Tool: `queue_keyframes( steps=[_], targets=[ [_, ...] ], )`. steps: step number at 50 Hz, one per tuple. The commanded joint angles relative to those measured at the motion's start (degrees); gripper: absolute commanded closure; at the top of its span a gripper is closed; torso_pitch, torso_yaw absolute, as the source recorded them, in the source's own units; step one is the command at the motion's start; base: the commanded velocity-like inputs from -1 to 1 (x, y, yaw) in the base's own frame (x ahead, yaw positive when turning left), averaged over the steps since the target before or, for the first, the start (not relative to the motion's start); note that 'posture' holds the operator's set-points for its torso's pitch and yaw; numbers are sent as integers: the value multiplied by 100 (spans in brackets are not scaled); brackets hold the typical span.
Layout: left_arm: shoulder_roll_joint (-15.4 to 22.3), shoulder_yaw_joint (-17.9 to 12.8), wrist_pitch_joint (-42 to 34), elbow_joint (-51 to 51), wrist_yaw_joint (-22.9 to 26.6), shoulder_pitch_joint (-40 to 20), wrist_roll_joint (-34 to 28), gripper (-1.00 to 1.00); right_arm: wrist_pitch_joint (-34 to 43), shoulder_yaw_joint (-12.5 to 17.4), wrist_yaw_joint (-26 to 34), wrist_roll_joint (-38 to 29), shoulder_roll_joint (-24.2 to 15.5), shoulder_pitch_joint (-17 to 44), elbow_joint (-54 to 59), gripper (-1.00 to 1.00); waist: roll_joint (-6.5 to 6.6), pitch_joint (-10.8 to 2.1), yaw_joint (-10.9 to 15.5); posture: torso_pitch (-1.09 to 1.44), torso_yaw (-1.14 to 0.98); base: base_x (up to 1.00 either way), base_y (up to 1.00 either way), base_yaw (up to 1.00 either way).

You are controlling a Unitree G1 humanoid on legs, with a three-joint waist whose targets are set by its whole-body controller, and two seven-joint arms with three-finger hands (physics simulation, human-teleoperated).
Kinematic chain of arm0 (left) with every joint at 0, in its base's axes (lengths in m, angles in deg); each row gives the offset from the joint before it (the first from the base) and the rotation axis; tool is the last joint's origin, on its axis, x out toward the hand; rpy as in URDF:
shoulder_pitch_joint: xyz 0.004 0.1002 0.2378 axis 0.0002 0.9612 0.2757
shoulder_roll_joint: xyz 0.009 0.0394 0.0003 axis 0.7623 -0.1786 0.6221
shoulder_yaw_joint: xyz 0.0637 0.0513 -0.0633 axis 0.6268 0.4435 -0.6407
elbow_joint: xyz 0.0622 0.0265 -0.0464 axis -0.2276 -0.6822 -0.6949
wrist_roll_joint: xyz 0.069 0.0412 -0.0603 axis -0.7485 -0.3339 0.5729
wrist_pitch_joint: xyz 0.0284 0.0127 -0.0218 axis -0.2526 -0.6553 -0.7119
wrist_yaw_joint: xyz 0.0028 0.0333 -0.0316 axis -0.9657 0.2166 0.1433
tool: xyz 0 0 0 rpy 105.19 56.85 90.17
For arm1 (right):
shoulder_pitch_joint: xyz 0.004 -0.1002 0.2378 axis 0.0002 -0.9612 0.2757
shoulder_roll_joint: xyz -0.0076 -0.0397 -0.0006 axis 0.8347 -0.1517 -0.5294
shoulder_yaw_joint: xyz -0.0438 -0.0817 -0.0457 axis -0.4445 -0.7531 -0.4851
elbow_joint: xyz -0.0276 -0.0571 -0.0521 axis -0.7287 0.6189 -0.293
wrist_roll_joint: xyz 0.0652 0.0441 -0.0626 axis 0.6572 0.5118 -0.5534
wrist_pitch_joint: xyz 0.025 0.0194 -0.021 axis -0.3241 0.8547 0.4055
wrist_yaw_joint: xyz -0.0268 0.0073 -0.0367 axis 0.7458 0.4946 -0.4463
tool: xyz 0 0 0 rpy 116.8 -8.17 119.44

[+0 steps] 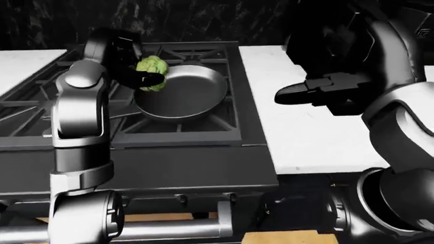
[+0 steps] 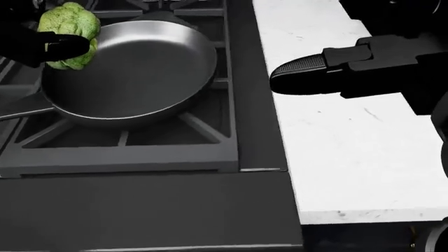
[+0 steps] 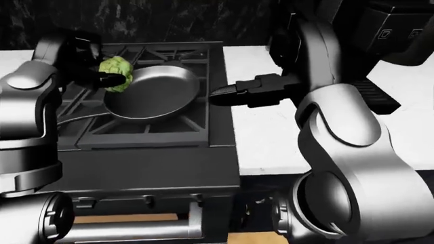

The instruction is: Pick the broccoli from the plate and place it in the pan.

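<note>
My left hand is shut on the green broccoli and holds it over the left rim of the steel pan. The pan stands on the black stove grate and nothing lies in it. In the left-eye view the broccoli sits at the pan's upper left edge. My right hand hovers over the white counter to the right of the stove, fingers stretched out flat, holding nothing. The plate is not in view.
The stove's dark front panel and oven handle lie below the grate. A white counter section shows at the left of the stove. A dark marbled wall runs along the top.
</note>
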Motion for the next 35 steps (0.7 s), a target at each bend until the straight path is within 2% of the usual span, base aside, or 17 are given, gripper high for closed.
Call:
queue_keyframes(
  steps=[1,6,10,13,16,17,18,19,20,21,22,23,24,25,28,33,35],
  targets=[
    [83,-50,115,248,-29,-264,15,100,-192,34,-5,-17,-49,162,-66,-100,-32,-119,-27,0,0,0,0,0],
    [112,-50,99,248,-18,-306,22,100,-245,38,-10,-1,-39,161,-68,-100,-222,42,0,0,0,0,0,0],
    [91,-34,2,348,-8,-301,12,100,-227,39,-12,15,-39,152,-93,-100,-260,119,-8,0,0,0,0,0],
    [87,-41,74,287,-18,-296,14,100,-221,39,-10,26,-39,153,-102,-100,-196,124,-21,0,0,0,0,0],
    [83,-40,60,310,-22,-292,11,100,-250,44,-12,29,-38,145,-93,-100,38,8,-41,0,0,0,0,0],
    [83,-41,61,302,-24,-299,12,100,-241,46,-15,31,-41,158,-94,-100,-43,-9,-90,0,0,0,0,0],
    [80,-39,84,276,-29,-301,13,100,-256,42,-16,33,-49,156,-90,-100,-38,72,-62,0,0,0,0,0],
    [74,-41,127,236,-38,-295,17,100,-262,42,-17,36,-47,153,-88,-100,-110,162,-44,0,0,0,0,0],
    [74,-40,164,195,-41,-296,19,100,-270,41,-18,39,-45,150,-85,-100,-134,122,25,0,0,0,0,0],
    [75,-40,143,215,-45,-295,16,100,-277,33,-29,36,-40,154,-73,-100,-79,62,50,0,0,0,0,0],
    [81,-38,122,221,-40,-306,15,100,-275,30,-32,38,-43,157,-71,-100,-111,100,89,0,0,0,0,0],
    [82,-39,89,251,-37,-309,15,100,-272,28,-39,36,-47,161,-65,-100,-227,143,143,0,0,0,0,0],
    [78,-42,120,237,-42,-287,18,100,-282,27,-34,43,-50,155,-63,-100,-511,73,97,0,0,0,0,0],
    [73,-41,105,258,-41,-281,20,100,-280,17,-32,50,-53,158,-72,-100,-367,136,130,0,0,0,0,0],
    [75,-46,96,274,-44,-265,24,100,-328,10,-39,51,-66,129,-60,-100,-305,19,30,0,0,0,0,0],
    [103,-60,33,331,-36,-289,33,100,-327,19,-30,67,-87,108,-63,-100,-169,42,-30,0,0,0,0,0],
    [102,-60,67,301,-46,-292,39,100,-308,21,-55,52,-97,136,-72,-100,-37,-176,-48,0,0,0,31,0]
  ],
)
